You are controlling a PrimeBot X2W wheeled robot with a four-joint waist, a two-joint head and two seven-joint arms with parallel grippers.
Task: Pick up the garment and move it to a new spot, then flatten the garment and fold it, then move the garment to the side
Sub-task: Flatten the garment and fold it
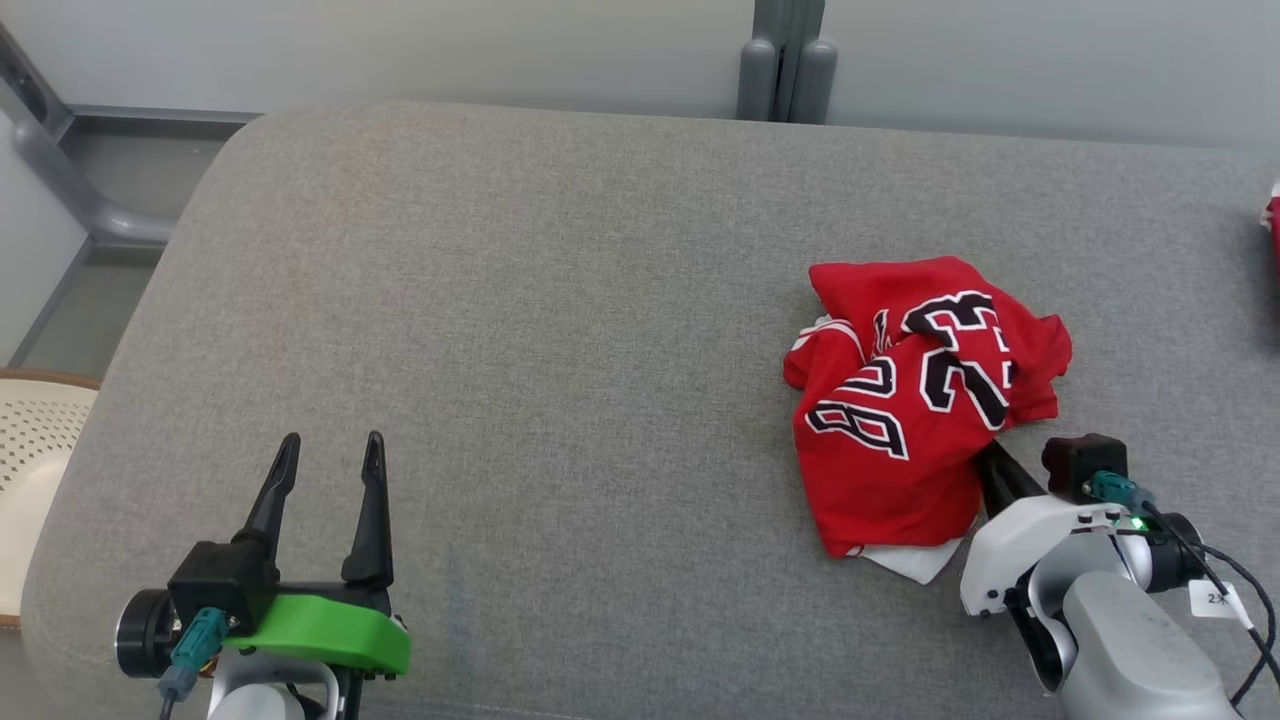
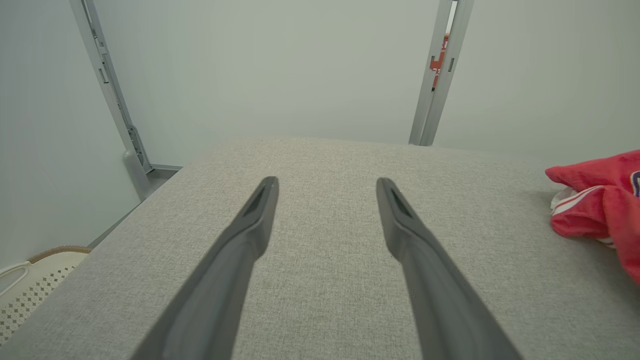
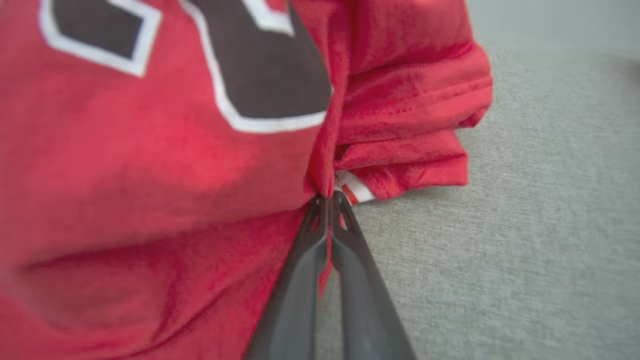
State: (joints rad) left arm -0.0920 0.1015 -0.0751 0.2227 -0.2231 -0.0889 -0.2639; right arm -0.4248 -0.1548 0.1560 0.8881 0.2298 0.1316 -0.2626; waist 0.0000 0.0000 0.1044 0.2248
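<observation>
The garment (image 1: 920, 400) is a red jersey with black, white-edged numbers, lying crumpled on the right half of the grey cushion (image 1: 560, 330). My right gripper (image 1: 985, 458) reaches into its lower right edge; in the right wrist view its fingers (image 3: 300, 260) are pressed together with a fold of the red garment (image 3: 150, 150) pinched between the tips of the right gripper (image 3: 328, 197). My left gripper (image 1: 333, 445) hovers open over bare cushion at the lower left, far from the jersey. In the left wrist view the left gripper (image 2: 327, 182) is spread wide, with the garment (image 2: 600, 205) at the right edge.
A perforated cream basket (image 1: 30, 450) stands off the cushion's left edge. Another red item (image 1: 1272, 215) peeks in at the far right. A grey post (image 1: 787, 60) and pale wall run behind the cushion. The cushion's left and middle are bare fabric.
</observation>
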